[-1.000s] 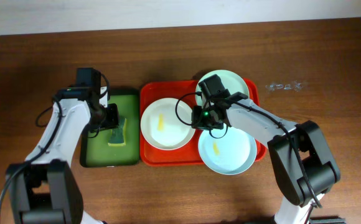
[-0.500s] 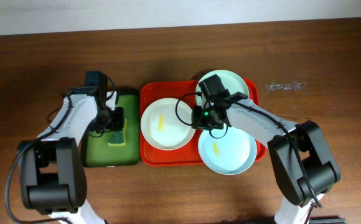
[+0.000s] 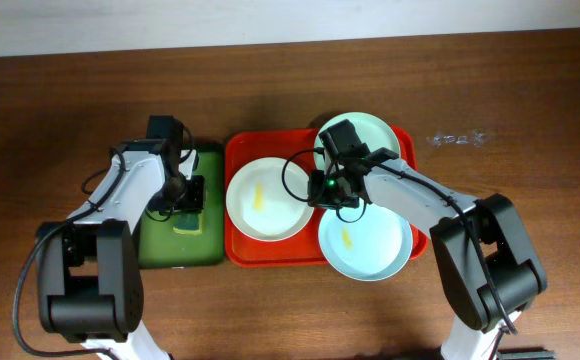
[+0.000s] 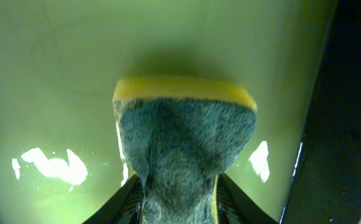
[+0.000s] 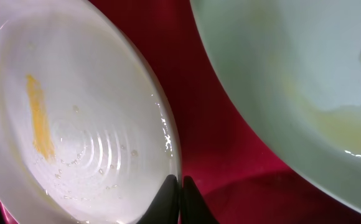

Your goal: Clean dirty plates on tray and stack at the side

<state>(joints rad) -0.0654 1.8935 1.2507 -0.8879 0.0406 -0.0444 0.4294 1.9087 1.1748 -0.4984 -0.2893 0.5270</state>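
- The left arm [image 3: 120, 190] has slid closer over the green tray [image 3: 160, 245]. The left jaws are still part open around the sponge [image 4: 183, 137], which sits right between them.
- The right jaws have not moved. They pinch the rim of the white plate [image 5: 75, 124] on the red tray [image 3: 240, 150].
- The yellow smear [image 5: 37, 118] is not wiped yet, so I think wiping comes next.

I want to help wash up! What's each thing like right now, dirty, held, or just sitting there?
White plate: dirty, yellow smear, on red tray.
Front blue plate: dirty, yellow smear.
Back blue plate: partly covered by right arm.
Sponge: not yet gripped, over green tray.
Left gripper: jaws part open around sponge.
Right gripper: jaws shut on white plate's rim.
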